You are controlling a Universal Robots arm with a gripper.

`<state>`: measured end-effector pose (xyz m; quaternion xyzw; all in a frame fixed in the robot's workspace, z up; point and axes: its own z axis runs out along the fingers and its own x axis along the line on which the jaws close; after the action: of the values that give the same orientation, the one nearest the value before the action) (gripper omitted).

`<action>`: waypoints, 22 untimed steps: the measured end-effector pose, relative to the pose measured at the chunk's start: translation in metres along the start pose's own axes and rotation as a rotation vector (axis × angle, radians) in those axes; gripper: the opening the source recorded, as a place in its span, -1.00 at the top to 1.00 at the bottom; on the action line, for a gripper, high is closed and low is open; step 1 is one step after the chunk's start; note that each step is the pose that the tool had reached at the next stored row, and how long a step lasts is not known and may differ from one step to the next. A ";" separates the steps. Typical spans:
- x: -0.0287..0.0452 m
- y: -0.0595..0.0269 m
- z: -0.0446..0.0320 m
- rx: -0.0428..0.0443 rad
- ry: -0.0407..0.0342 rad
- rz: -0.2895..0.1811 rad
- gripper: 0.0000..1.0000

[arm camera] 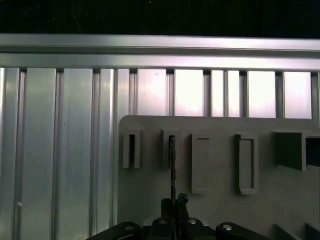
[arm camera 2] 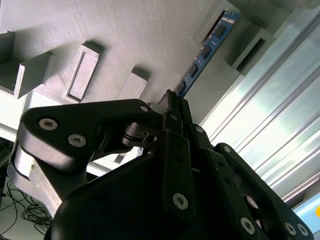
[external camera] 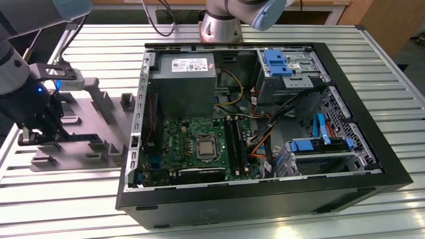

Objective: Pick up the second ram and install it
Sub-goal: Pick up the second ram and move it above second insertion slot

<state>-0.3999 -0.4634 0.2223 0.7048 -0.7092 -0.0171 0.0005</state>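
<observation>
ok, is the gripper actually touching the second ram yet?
Touching. In the second wrist view the near end of the second ram runs straight in between the closed fingertips of the gripper, with no gap showing.

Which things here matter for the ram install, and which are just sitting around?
Job: second ram; gripper, shut on its end; grey tray; black motherboard slots.
Just there: power supply; blue drive bracket; processor socket.
</observation>
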 end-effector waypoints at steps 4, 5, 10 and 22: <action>0.0000 0.0000 -0.0004 -0.0001 0.0000 0.000 0.73; 0.0000 0.0000 -0.0005 -0.0001 -0.0001 0.000 0.73; 0.0000 0.0000 -0.0015 -0.0002 -0.0002 0.000 0.73; -0.0001 0.0002 -0.0068 -0.0002 -0.0005 0.000 0.73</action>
<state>-0.3999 -0.4634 0.2291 0.7048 -0.7092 -0.0173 0.0004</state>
